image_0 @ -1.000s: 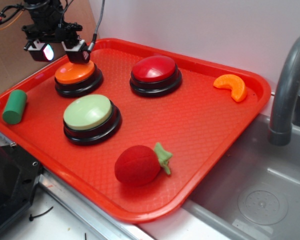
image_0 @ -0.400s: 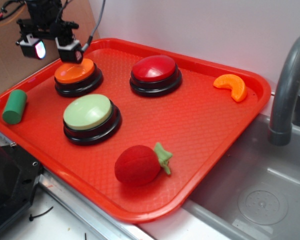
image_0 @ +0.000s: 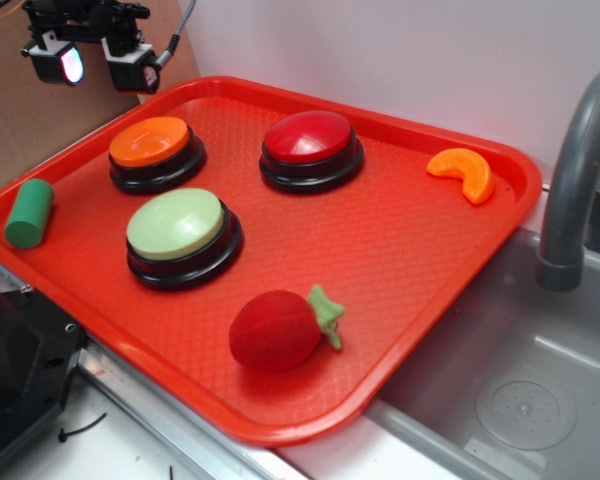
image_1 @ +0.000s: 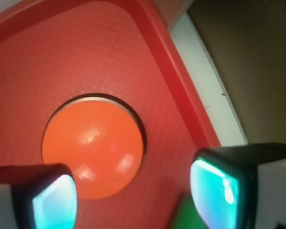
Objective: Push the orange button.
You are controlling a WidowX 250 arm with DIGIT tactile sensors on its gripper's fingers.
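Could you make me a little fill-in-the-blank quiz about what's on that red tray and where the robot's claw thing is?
1. The gripper hangs above the ____ button, not touching it.
2. On the tray, the red button sits nearest the back, and the one nearest the front is pale ____.
3. The green cylinder lies at the tray's ____ edge in the exterior view.
4. The toy strawberry lies in front of the ____ buttons.

Missing words: orange; green; left; three
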